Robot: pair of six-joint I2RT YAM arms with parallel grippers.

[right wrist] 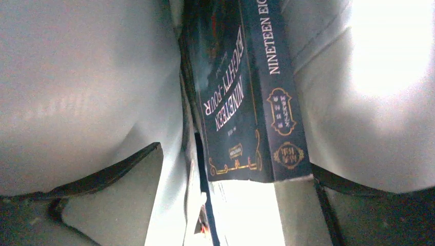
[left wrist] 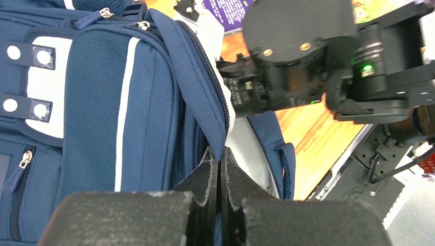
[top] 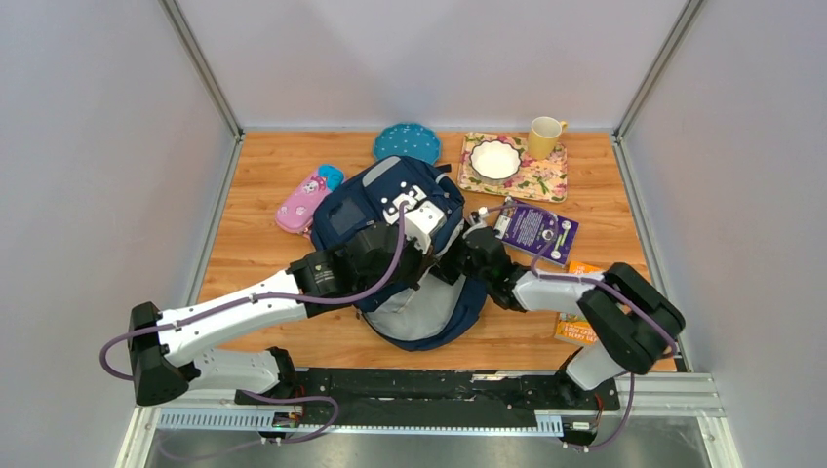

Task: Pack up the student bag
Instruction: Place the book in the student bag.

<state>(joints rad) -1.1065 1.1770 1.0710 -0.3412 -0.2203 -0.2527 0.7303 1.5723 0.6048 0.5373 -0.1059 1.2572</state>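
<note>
We judge student bag (top: 353,210) soft, floppy, best taken at its zip edge, where left gripper (left wrist: 219,169) jaws pinch shut; right gripper (right wrist: 234,163) jaws straddle book (right wrist: 241,102) inside, hold unclear.

Robotics lab test cell, seen from above. A small wooden table (top: 263,195) is boxed in on three sides by plain pale walls (top: 88,146) joined by metal corner posts (top: 200,66). Two white-and-black robot arms (top: 234,310) are bolted to a metal rail (top: 439,388) at the near edge, with purple cables (top: 398,249) running along them. Everyday props lie on the table: a bag (top: 351,213), pencil case (top: 302,203), plate (top: 407,142), bowl (top: 495,159) and mug (top: 545,136).
</note>
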